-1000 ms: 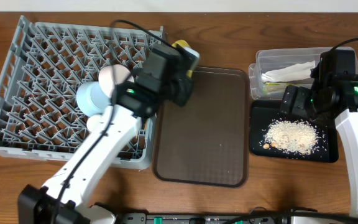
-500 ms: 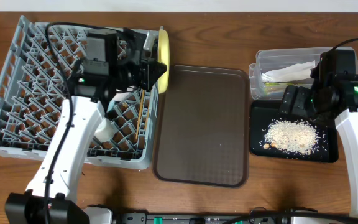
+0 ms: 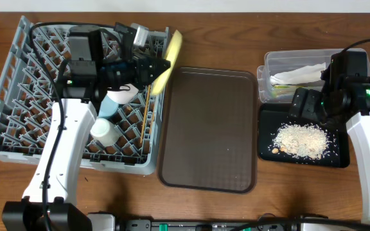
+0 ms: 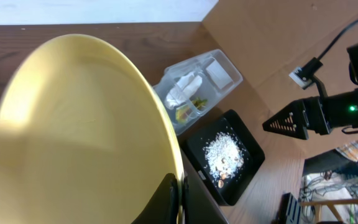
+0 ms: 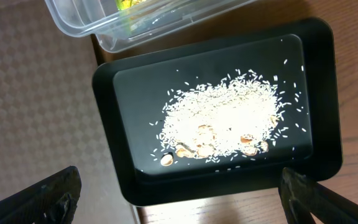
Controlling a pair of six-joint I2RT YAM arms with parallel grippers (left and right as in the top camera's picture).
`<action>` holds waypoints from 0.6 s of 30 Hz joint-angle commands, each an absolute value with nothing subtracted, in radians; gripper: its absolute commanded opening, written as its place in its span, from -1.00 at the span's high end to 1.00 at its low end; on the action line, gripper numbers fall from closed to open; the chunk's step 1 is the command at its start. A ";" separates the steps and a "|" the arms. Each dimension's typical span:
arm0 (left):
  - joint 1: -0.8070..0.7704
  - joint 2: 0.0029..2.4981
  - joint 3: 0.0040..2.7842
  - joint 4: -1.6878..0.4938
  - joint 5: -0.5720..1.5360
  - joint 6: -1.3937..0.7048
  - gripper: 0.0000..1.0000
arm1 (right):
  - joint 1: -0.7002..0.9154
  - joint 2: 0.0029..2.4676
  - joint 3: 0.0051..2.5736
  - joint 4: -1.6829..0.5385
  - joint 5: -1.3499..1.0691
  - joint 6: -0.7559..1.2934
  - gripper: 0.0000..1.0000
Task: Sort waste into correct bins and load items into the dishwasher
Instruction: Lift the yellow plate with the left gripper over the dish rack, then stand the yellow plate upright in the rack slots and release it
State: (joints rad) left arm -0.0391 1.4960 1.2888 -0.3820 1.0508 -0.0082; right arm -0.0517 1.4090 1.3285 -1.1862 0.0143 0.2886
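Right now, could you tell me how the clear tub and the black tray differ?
The tub is transparent with taller walls; the tray is opaque black and shallow. The tub holds a napkin and a wrapper; the tray holds rice scraps. Both are rectangular, similar in size, and adjacent.

This is a robotics lab bench dressed as a kitchen. A grey plastic pegged dish rack (image 3: 18, 128) sits loose on a brown wooden worktop (image 3: 211, 32), beneath the left gripper (image 3: 158, 67). A black cable (image 4: 319, 60) trails well beyond that gripper. Tangled wires and equipment (image 4: 334, 193) lie farther off, past the worktop's edge.
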 commanded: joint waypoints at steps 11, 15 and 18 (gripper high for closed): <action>-0.022 1.494 1.279 -0.424 0.951 -0.021 0.85 | -0.052 1.401 1.345 -1.183 0.010 0.291 -0.98; -0.022 1.497 1.277 -0.429 0.939 -0.024 0.85 | -0.052 1.401 1.345 -1.185 0.010 0.291 -0.99; -0.022 1.497 1.277 -0.429 0.867 -0.080 0.85 | -0.052 1.401 1.345 -1.187 0.010 0.291 -0.98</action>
State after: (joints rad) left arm -0.0235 1.4960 1.2884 -0.4294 0.9447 -0.0299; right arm -0.0517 1.4090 1.3285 -1.1854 0.0143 0.2886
